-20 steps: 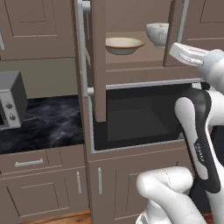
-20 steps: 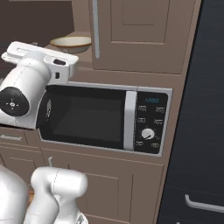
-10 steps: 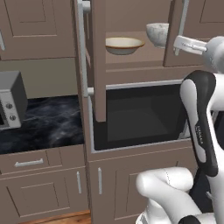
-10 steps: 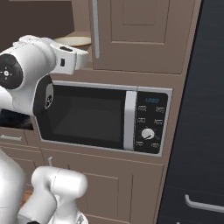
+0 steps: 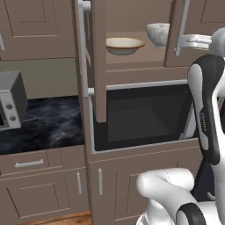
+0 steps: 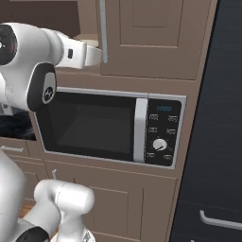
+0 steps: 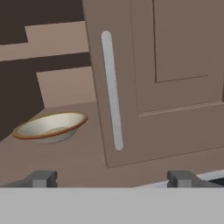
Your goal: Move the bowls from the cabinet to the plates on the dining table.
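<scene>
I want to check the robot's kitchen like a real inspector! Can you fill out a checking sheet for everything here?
Surface: cabinet shelf, brown wood, carries both bowls.
Job's things: cream bowl sits upright on the shelf; marbled bowl stands to its right, partly behind the cabinet door. Neither is held.
Clutter: nothing seen.
Grippers: gripper open, empty, in front of the shelf edge near the door's grey handle.
Cables: nothing seen.
Surroundings: built-in microwave below the shelf; marble counter to the left.
</scene>
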You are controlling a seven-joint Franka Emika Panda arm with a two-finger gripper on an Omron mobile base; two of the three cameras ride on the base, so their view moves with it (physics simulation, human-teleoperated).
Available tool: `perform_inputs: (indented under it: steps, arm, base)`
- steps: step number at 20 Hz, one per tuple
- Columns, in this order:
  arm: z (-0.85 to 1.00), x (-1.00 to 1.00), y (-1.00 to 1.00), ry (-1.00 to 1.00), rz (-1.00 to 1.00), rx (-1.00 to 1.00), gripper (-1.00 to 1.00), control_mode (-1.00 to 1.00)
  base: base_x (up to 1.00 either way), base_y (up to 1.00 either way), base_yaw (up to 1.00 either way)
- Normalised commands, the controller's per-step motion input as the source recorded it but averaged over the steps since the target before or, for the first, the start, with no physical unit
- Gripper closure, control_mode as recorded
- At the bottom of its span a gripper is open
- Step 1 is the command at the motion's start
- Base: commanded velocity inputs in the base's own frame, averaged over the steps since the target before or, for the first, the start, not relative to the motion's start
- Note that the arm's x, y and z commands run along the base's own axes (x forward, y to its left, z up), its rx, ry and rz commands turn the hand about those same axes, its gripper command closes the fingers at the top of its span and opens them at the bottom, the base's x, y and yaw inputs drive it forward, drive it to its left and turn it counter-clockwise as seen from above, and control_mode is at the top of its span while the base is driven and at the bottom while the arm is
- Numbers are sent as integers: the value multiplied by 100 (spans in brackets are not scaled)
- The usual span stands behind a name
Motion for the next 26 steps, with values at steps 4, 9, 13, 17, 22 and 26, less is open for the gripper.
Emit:
perform_inputs:
  steps: [4, 9, 13, 17, 22, 26]
  arm:
    - [0, 11, -22, 8, 1, -6, -100, -100]
    - [0, 28, -7, 3, 4, -3, -100, -100]
    - [0, 39, 0, 4, 5, 0, -100, -100]
    - [0, 40, 0, 4, 3, 0, -100, -100]
    - [0, 37, 1, 4, 1, -4, -100, -100]
    - [0, 32, 0, 0, 1, -5, -100, -100]
  base:
    - [0, 0, 0]
    - [0, 0, 0]
    - [0, 0, 0]
    - [0, 0, 0]
    - [0, 0, 0]
    - [0, 0, 0]
